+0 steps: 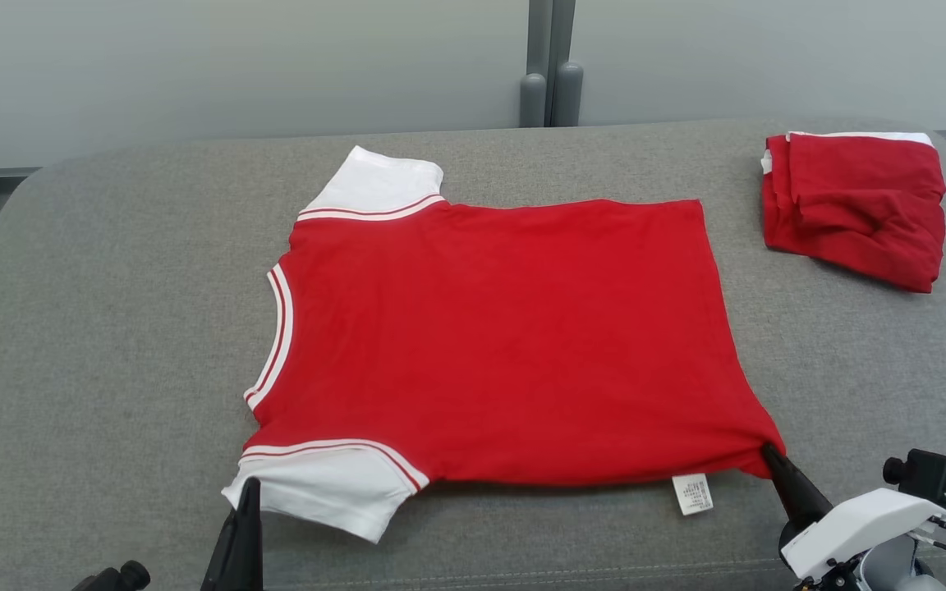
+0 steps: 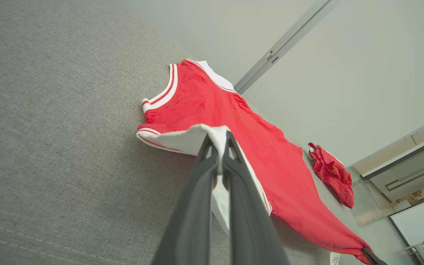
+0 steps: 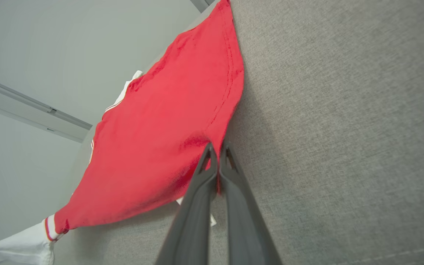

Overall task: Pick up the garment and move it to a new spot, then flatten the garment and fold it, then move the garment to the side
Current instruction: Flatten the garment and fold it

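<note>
The garment (image 1: pixel 498 345) is a red T-shirt with white sleeves and a white-striped collar, spread flat across the grey cushion with its collar to the left. My left gripper (image 1: pixel 250 486) is shut on the near white sleeve (image 2: pixel 197 137), pinching its edge (image 2: pixel 219 141). My right gripper (image 1: pixel 769 453) is shut on the garment's near hem corner (image 3: pixel 212 140), with the red cloth caught between its dark fingers (image 3: pixel 216 154). A white care label (image 1: pixel 693 494) sticks out from the near edge.
A second red garment (image 1: pixel 855 205), folded, lies at the far right of the grey cushion (image 1: pixel 112 328) and shows in the left wrist view too (image 2: pixel 331 173). Behind the cushion stands a pale wall with a grey post (image 1: pixel 551 66).
</note>
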